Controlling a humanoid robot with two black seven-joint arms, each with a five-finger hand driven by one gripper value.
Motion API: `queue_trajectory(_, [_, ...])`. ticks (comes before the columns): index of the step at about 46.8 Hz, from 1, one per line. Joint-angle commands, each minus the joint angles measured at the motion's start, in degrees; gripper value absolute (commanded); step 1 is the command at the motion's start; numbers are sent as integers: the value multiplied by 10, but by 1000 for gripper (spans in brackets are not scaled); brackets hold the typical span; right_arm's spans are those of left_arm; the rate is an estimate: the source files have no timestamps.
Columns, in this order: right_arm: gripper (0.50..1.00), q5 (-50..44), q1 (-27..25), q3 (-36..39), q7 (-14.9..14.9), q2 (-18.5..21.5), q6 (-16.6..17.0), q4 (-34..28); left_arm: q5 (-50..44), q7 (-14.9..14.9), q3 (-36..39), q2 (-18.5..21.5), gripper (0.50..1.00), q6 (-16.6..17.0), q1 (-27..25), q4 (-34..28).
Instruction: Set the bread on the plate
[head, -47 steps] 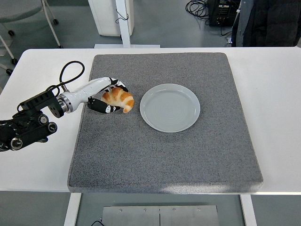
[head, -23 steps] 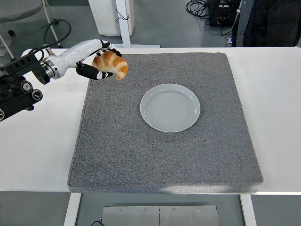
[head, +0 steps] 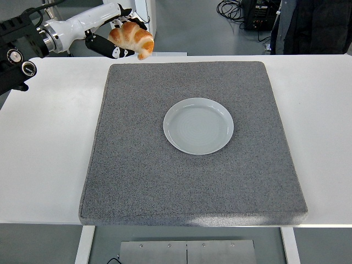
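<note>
One arm alone is at work, seen from the head camera. The left hand (head: 113,33) has its fingers curled round the bread (head: 132,37), a golden croissant, and holds it in the air beyond the far-left corner of the grey mat (head: 137,181). A second ago the croissant lay on the mat just left of the plate (head: 198,125) with the hand closing on it; half a second ago it was lifted and hung over the mat's far-left corner; now it is higher and further back in the picture, over the table's far edge, well apart from the plate. The arm's white forearm and black wrist housing have risen with it into the upper-left corner. The plate has not moved: pale grey-blue, round, it lies a little above the middle of the mat with nothing on it.

The mat is a coarse dark-grey felt square that covers most of the white table (head: 49,165). Beyond the table the floor is grey; a white post (head: 144,27) stands behind the far edge, a chair base (head: 11,60) shows at the upper left, and cables (head: 231,8) and a dark-clothed person (head: 313,25) at the upper right.
</note>
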Motion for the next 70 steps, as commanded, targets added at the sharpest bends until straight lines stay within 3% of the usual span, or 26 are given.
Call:
queue_trajectory(1, [1000,0,0,0,0,0,1,0,5,-1,0,-1,500,-9,-9,0])
queue_trajectory(20, [1000,-1,0,0,0,0,0,0,12,0,45,-69,500,-15,-56,8])
queue_trajectory(36, [1000,0,0,0,0,0,0,0,13,1,92,-166,500,-13,-80,35])
queue_trajectory(53, [1000,-1,0,0,0,0,0,0,14,4,139,-248,500,1,-76,69])
queue_trajectory(70, [1000,0,0,0,0,0,0,0,14,1,177,-290,500,19,-53,111])
